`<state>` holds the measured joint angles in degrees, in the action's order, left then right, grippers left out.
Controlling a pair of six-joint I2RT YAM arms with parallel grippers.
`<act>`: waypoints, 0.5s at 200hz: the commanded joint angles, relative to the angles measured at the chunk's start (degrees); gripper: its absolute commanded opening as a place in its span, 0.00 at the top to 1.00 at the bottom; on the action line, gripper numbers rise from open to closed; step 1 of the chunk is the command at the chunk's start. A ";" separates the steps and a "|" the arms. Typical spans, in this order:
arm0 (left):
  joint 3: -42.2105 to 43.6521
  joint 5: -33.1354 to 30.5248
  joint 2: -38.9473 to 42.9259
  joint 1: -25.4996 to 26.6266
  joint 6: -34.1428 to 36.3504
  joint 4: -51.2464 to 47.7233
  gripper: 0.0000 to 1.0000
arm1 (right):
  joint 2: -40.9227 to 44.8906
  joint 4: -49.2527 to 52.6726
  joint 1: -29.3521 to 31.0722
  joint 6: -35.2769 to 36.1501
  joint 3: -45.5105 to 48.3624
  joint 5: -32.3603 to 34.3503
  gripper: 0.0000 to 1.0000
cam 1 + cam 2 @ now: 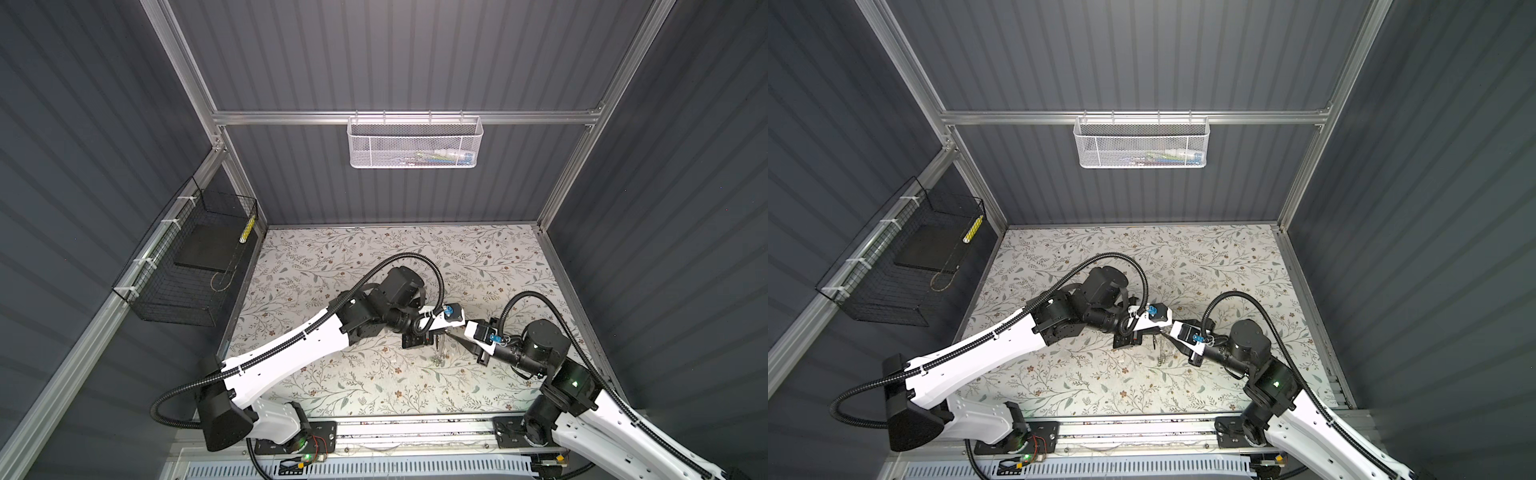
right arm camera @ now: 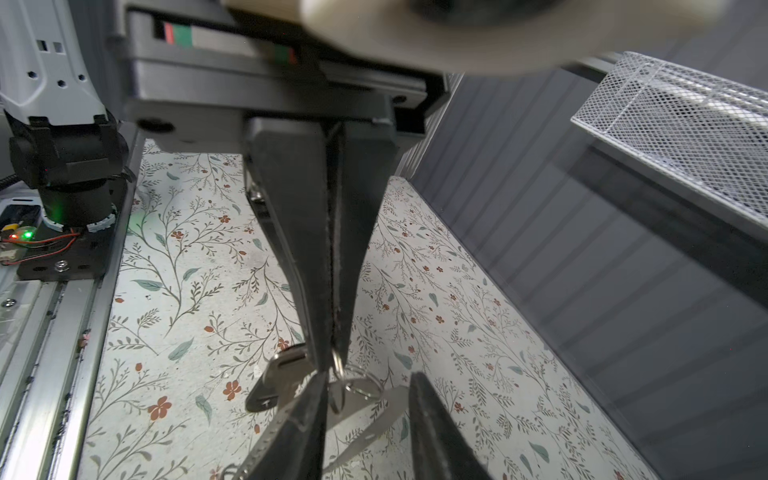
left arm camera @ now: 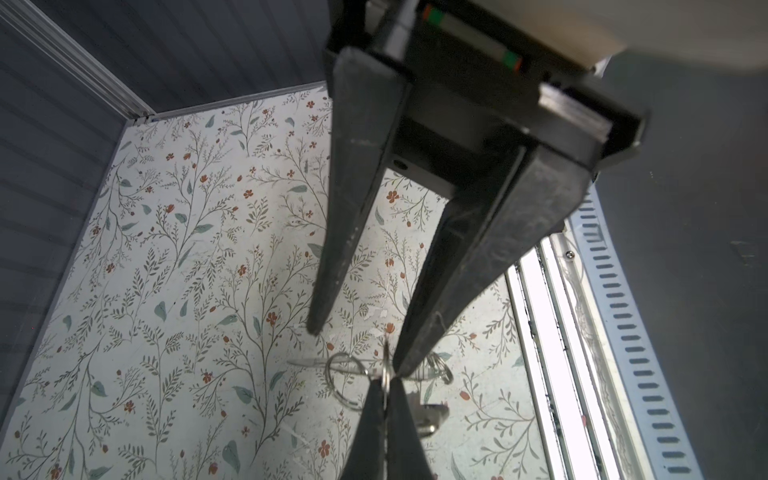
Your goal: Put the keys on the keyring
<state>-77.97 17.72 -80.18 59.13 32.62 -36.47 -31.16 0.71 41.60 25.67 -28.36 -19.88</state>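
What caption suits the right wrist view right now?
Left gripper shut on a small metal keyring over the floral table, a silver key beside it, the open right gripper facing it.

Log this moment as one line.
left gripper: shut on small metal ring | right gripper: open, straddling that ring | load: flat metal pieces hanging beside it

We find no text, brand, number or sign that we can read in any view. The packets in the white mesh basket, upper middle of both top views, and the yellow strip in the black wire basket at left are too blurred to read.
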 commanded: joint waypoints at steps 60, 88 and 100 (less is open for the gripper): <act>-1.36 0.72 2.02 1.22 1.74 -0.61 1.00 | 0.78 -1.94 -0.12 -2.33 1.47 -3.63 0.82; -1.04 0.83 2.65 1.25 2.23 -0.53 1.00 | 0.57 -1.94 -0.04 -2.46 2.07 -3.02 0.79; -0.91 2.82 2.84 1.25 2.51 -0.58 1.00 | 0.57 -1.99 -0.10 -2.43 2.36 -2.76 0.80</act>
<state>-78.39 17.08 -79.50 59.96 33.65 -37.71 -30.79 -0.40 41.60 24.01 -27.16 -22.59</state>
